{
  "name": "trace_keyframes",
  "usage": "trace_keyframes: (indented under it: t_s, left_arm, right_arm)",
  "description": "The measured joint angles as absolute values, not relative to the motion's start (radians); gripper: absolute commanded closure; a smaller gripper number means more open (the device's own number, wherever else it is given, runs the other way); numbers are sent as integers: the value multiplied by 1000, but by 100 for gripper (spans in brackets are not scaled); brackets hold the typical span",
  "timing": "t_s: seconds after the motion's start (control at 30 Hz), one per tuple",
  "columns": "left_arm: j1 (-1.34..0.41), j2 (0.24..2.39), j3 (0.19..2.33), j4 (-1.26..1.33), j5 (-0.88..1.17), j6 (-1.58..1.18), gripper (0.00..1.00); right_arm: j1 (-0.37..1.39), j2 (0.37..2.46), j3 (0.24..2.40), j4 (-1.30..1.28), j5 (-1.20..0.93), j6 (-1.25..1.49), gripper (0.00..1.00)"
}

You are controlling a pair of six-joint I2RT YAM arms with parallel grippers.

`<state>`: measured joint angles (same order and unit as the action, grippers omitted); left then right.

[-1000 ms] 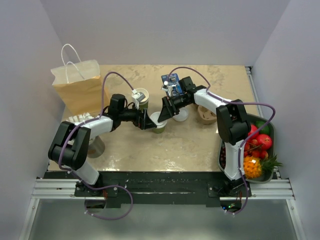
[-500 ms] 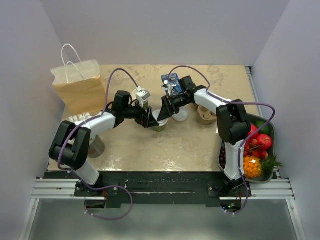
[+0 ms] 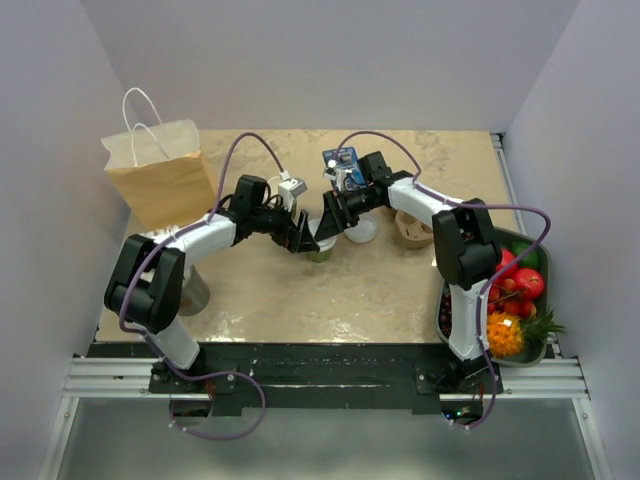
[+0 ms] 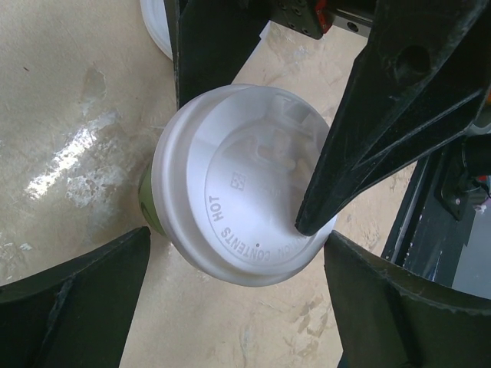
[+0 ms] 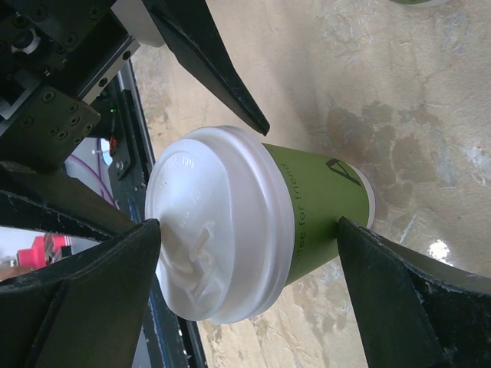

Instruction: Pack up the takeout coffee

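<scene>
Squarely inside spread left hand [image 4: 236,253], spread right hand [image 5: 249,226], takeout coffee [image 5: 326,203] upright

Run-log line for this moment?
left claw open | right claw open | olive-green paper cup with white plastic lid between both, upright, ungripped

A matt finish is seen on the olive-green paper takeout coffee cup [image 5: 326,203]. Its round white plastic lid [image 4: 238,184] is smooth and faintly glossy, with embossed lettering. The beige mottled tabletop [image 4: 61,92] is marked by shiny patches. The black left gripper fingers [image 4: 77,295] look matt and finely grained. The brown paper bag [image 3: 165,190] appears dull.
</scene>
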<state>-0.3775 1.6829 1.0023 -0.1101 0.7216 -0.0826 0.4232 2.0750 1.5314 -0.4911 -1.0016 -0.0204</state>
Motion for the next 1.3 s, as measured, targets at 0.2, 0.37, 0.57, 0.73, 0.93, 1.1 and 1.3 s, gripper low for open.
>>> trace_keyframes:
  t_s: [0.2,0.37,0.57,0.73,0.93,1.1,1.3]
  left_arm:
    - [-387,1689,1011,-125,702,-83,5]
    - [-389,1699,1022,-141,695,-83,5]
    - [-392,1727,1050,-171,695,-81,6]
    - [-399,1765,1106,-229,695,-59,6]
    - [-410,1761,1118,-260,667,-40,6]
    - [-417,1682,1018,-172,664,-5,5]
    - [-398,1732,958,-198,506,143,3]
  right_arm:
    - [423,2075,1531,-489,-998,-18,2]
    - [423,2083,1536,-491,-998,-13,2]
    - [421,2090,1541,-491,-1003,-11,2]
    - [417,2090,1543,-491,-996,-10,2]
    - [417,2090,1551,-497,-985,-11,2]
    - [421,2090,1564,-518,-985,-19,2]
    - [420,2090,1613,-532,-993,-33,1]
